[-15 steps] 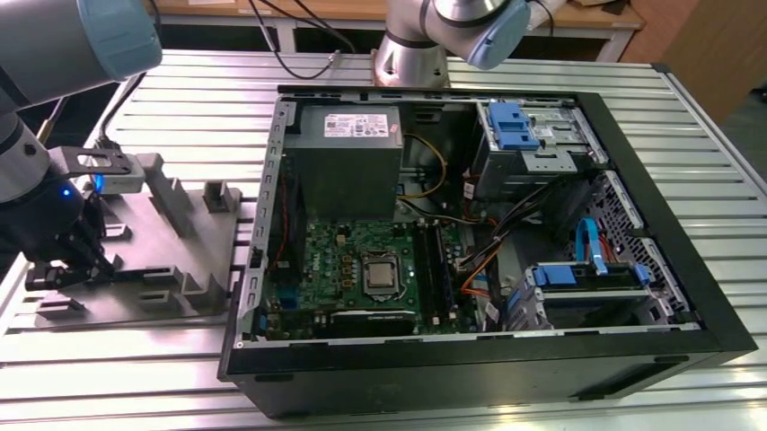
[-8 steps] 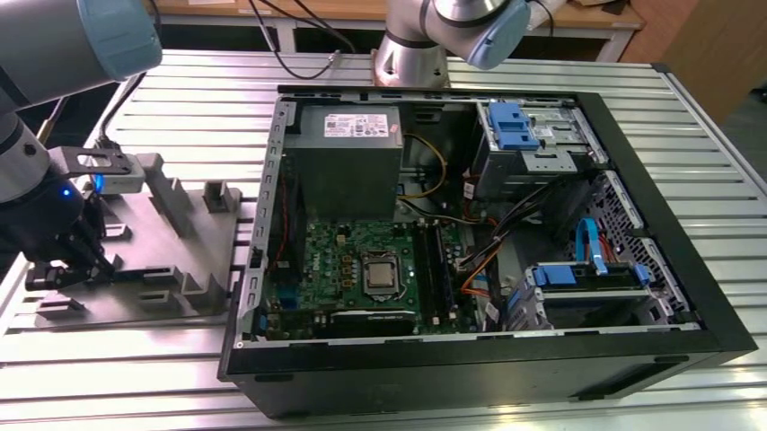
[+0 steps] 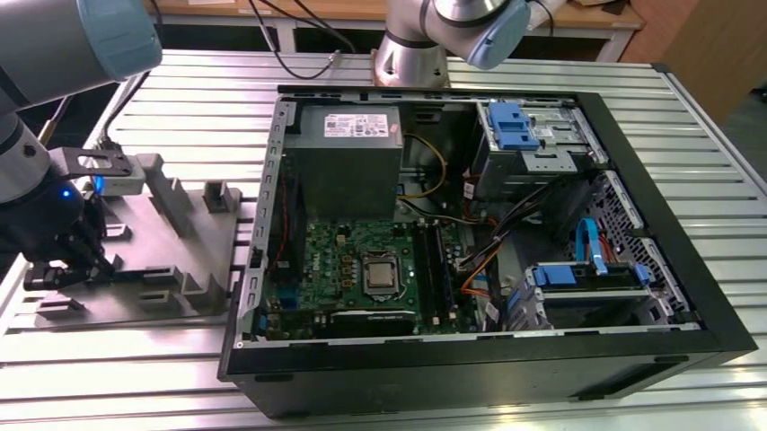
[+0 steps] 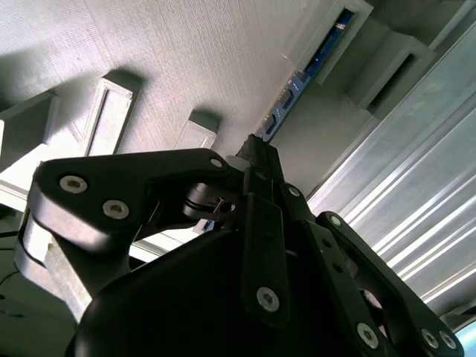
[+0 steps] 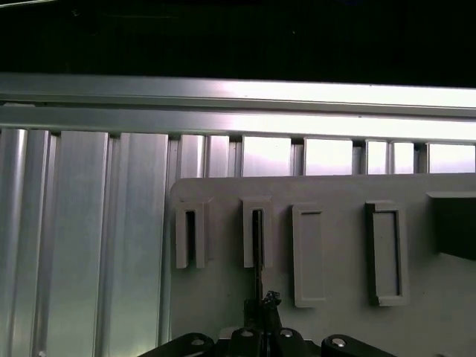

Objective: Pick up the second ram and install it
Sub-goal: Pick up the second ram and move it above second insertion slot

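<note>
End effector is positioned over the grey fixture plate. Its fingers are drawn close together, pinching one end of the second ram. The ram stands on edge in the plate's slotted holder.

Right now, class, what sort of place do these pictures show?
Probably a robotics lab or PC-assembly test cell: an open desktop computer case lies on a slatted aluminium table, beside a grey fixture plate with a robot arm over it.

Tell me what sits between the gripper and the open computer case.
In the exterior view, the grey fixture plate with its raised blocks lies between the gripper and the computer case.
</note>
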`<act>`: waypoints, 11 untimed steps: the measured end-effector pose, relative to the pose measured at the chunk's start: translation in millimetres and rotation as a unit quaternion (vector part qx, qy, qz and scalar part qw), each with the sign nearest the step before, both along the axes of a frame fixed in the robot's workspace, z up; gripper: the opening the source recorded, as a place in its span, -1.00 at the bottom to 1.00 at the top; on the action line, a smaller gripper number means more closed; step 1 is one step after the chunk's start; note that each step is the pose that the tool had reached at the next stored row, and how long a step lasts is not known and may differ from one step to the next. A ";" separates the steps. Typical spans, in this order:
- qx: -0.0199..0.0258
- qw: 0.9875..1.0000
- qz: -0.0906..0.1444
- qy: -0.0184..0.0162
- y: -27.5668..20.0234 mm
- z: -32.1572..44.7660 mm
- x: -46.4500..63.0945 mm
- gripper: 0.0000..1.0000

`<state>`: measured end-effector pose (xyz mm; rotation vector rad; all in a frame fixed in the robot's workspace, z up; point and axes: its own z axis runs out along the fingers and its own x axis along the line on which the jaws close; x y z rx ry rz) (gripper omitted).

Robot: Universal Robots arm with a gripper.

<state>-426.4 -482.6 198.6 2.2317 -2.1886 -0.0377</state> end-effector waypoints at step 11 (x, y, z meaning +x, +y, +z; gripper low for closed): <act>0.000 1.000 0.023 0.000 0.0 -0.1 0.0 -0.77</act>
